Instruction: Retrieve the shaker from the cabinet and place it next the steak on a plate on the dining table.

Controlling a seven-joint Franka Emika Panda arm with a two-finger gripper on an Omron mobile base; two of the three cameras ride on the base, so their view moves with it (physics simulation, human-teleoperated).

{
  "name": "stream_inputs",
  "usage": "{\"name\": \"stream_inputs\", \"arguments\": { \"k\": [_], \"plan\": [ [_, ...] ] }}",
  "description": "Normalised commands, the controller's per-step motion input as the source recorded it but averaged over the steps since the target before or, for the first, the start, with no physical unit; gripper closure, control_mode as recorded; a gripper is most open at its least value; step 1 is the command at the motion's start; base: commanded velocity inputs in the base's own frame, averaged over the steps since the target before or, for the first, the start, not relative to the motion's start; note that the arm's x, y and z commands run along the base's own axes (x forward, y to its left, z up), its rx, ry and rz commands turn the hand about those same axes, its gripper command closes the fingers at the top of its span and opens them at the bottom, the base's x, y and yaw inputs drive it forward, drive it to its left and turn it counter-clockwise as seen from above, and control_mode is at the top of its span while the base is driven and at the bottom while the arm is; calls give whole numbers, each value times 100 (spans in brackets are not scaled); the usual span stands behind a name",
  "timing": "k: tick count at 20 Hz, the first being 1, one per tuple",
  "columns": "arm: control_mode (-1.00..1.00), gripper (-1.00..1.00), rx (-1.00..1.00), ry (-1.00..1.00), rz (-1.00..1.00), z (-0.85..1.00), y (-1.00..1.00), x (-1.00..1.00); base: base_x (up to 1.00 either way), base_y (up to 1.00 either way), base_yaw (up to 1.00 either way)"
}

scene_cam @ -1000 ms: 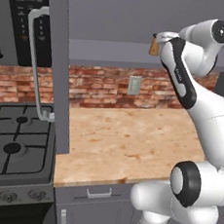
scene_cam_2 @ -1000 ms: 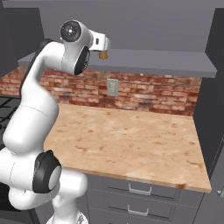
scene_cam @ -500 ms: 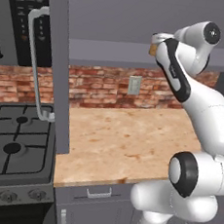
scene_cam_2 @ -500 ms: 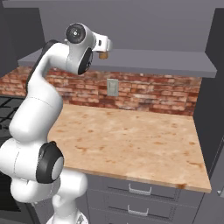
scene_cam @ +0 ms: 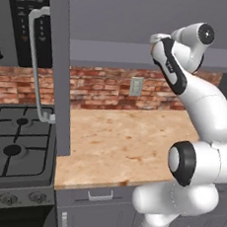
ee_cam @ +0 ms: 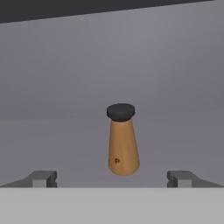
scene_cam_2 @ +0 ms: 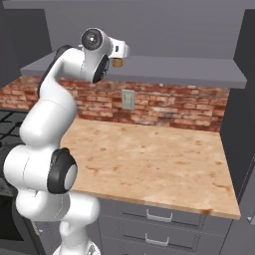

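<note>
At the open cabinet (scene_cam: 141,54) above the wooden counter (scene_cam: 127,142), the left base view shows the white arm raised so that its hand sits level with the grey shelf; the cabinet door (scene_cam: 58,65) hangs open beside the stove (scene_cam: 13,144).

In the right base view, the shaker (scene_cam_2: 118,63) peeks out as a small tan shape just past the end of the hand, standing on the shelf.

In the hand view, the shaker (ee_cam: 122,140) stands upright with its dark cap on top, centred ahead of the gripper (ee_cam: 112,178). The two fingertips (ee_cam: 41,178) are spread wide on either side, touching nothing, so the hand is released and empty.

The step in hand appears to be the reach for the shaker. Next, the hand probably needs to push straight forward until the fingers flank the wooden body, then close on it without tipping it.
</note>
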Motion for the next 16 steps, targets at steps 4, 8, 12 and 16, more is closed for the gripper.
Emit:
{"name": "stream_inputs", "arguments": {
  "k": [4, 8, 12, 16],
  "plan": [
    [-100, -100, 0, 0, 3, 0, -8, 40, 0, 0, 0],
    [-100, -100, 0, 0, 3, 0, -6, 43, 0, 0, 0],
    [-100, -100, 0, 0, 4, -4, -7, 47, 0, 0, 0],
    [-100, -100, 0, 0, 3, -4, -1, 44, 0, 0, 0]
  ]
}}
